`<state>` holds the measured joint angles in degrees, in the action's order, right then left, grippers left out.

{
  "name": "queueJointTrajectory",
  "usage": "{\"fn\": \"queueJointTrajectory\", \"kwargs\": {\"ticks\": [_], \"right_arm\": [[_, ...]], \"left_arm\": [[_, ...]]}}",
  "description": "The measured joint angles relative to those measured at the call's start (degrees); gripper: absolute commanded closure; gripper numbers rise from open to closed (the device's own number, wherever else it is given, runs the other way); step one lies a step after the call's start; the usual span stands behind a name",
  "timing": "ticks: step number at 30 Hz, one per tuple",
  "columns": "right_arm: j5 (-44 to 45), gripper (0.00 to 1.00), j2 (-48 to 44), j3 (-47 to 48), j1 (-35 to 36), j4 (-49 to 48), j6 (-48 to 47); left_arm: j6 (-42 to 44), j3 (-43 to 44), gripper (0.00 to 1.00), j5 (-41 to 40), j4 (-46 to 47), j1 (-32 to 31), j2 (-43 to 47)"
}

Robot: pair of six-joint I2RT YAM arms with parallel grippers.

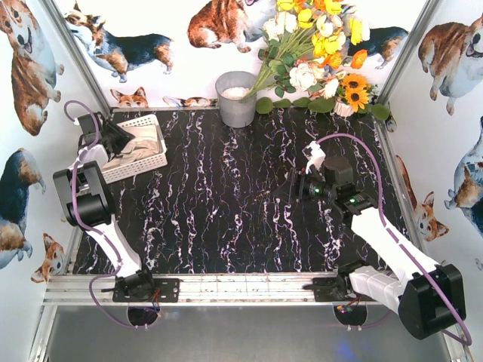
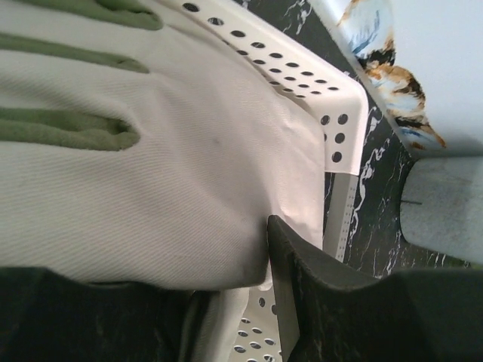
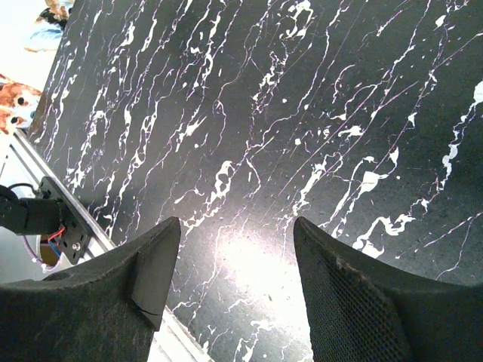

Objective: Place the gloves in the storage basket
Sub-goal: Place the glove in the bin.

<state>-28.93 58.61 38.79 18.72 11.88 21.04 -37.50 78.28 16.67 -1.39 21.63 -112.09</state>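
The white perforated storage basket (image 1: pixel 148 121) sits at the far left of the table, with cream gloves (image 1: pixel 143 149) piled inside. My left gripper (image 1: pixel 123 143) hangs over the basket's left end. In the left wrist view a cream glove (image 2: pixel 151 181) with grey-green finger patches fills the frame and lies over the basket rim (image 2: pixel 332 98). My left gripper (image 2: pixel 226 260) is shut on a fold of this glove; one finger is hidden under the fabric. My right gripper (image 1: pixel 292 185) (image 3: pixel 238 226) hovers open over bare table at the centre right, holding nothing.
A grey metal bucket (image 1: pixel 236 102) (image 2: pixel 445 200) stands at the back middle, beside a bunch of artificial flowers (image 1: pixel 317 53). Corgi-print walls close in the left, back and right sides. An aluminium rail (image 1: pixel 226 286) runs along the near edge.
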Motion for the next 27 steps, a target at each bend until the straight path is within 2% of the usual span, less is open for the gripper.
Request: {"fn": "queueJointTrajectory", "kwargs": {"ticks": [3, 6, 11, 15, 18, 23, 25, 27], "right_arm": [[-0.2, 0.37, 0.0, 0.0, 0.0, 0.0, 0.0], [-0.3, 0.37, 0.0, 0.0, 0.0, 0.0, 0.0], [-0.5, 0.37, 0.0, 0.0, 0.0, 0.1, -0.1], [-0.7, 0.37, 0.0, 0.0, 0.0, 0.1, -0.2], [-0.8, 0.37, -0.1, 0.0, 0.0, 0.1, -0.2], [-0.9, 0.37, -0.2, 0.0, 0.0, 0.2, -0.4], [-0.9, 0.37, -0.2, 0.0, 0.0, 0.2, -0.4], [-0.9, 0.37, -0.2, 0.0, 0.0, 0.2, -0.5]], "left_arm": [[0.0, -0.2, 0.86, -0.3, -2.3, 0.0, 0.5], [0.2, -0.2, 0.69, -1.3, -4.1, 0.0, 0.8], [1.5, -0.3, 0.52, -3.1, -7.1, 0.0, 2.2], [3.1, -0.3, 0.44, -4.4, -9.2, 0.0, 4.0], [4.9, -0.3, 0.40, -5.2, -10.7, 0.0, 5.8], [8.5, -0.3, 0.39, -8.4, -14.3, 0.0, 9.6], [9.9, -0.6, 0.43, -10.7, -15.3, 0.0, 11.3], [11.3, -1.3, 0.51, -12.8, -16.0, -0.1, 13.6]]}}
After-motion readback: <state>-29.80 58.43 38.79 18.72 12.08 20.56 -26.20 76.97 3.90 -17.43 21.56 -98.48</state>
